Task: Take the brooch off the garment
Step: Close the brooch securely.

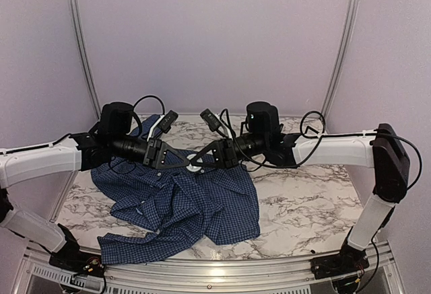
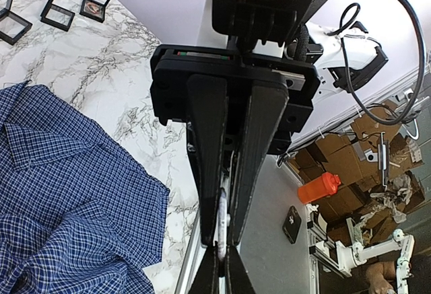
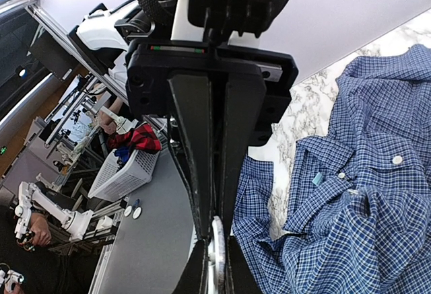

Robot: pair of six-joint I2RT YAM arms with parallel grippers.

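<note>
Left gripper (image 2: 222,237): its fingers are pressing together on a small pale-rimmed round piece, seemingly the brooch (image 1: 195,165) seen edge-on.
Right gripper (image 3: 215,237): it is meeting the left tip to tip from the opposite side, pinching the same piece.
Axis: both are lying roughly level along one line, so neither arm is nearer.
Garment (image 1: 195,206): it is lying crumpled just below on the tabletop (image 1: 303,206); I cannot tell whether fabric is clinging to the pin.
In the way: only each other's fingers are crowding the piece.

The left arm (image 1: 40,159) and the right arm (image 1: 337,151) each show white link shells, round black motor housings (image 1: 118,116), thin looping black cables (image 2: 422,38) and long, flat, tapering black fingers (image 2: 209,159).
</note>
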